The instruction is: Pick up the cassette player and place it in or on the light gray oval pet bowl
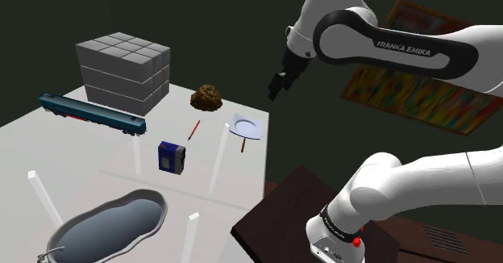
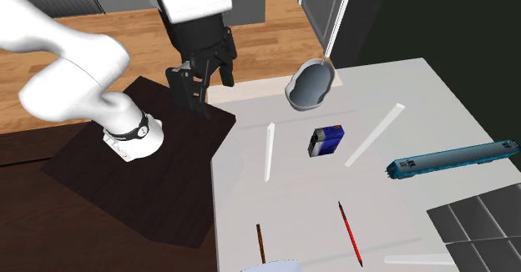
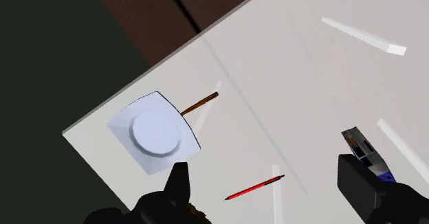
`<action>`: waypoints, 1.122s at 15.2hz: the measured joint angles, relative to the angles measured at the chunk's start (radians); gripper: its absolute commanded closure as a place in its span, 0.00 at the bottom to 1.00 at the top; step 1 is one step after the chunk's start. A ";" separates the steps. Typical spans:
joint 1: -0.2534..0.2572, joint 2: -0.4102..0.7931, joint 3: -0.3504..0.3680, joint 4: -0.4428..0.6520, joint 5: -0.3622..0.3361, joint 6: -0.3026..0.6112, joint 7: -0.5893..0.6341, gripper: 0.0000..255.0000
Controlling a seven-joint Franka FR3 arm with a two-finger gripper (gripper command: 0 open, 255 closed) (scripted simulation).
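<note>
The cassette player [image 1: 170, 157] is a small blue and white box standing on the white table, between thin white table legs that show through the top. The grey oval pet bowl [image 1: 113, 225] lies at the table's near corner in the shoulder view. From the second exterior view the player [image 2: 326, 140] sits just this side of the bowl [image 2: 311, 84]. My gripper [image 1: 276, 88] hangs open, high above the table's edge on the stand's side, holding nothing. In the wrist view the gripper [image 3: 268, 188] has its fingers wide apart, and the player [image 3: 364, 147] peeks out past one finger [image 3: 361, 185].
A white plate [image 3: 157, 131], a brown stick [image 3: 199, 104] and a red pencil [image 3: 254, 187] lie below the gripper. A blue toy train [image 1: 93, 112], a grey block of cubes [image 1: 125, 69] and a brown lump [image 1: 207, 98] stand further back. White table legs show through the tabletop around the player.
</note>
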 measured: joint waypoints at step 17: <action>0.026 0.564 0.163 0.110 -0.028 0.359 0.227 0.00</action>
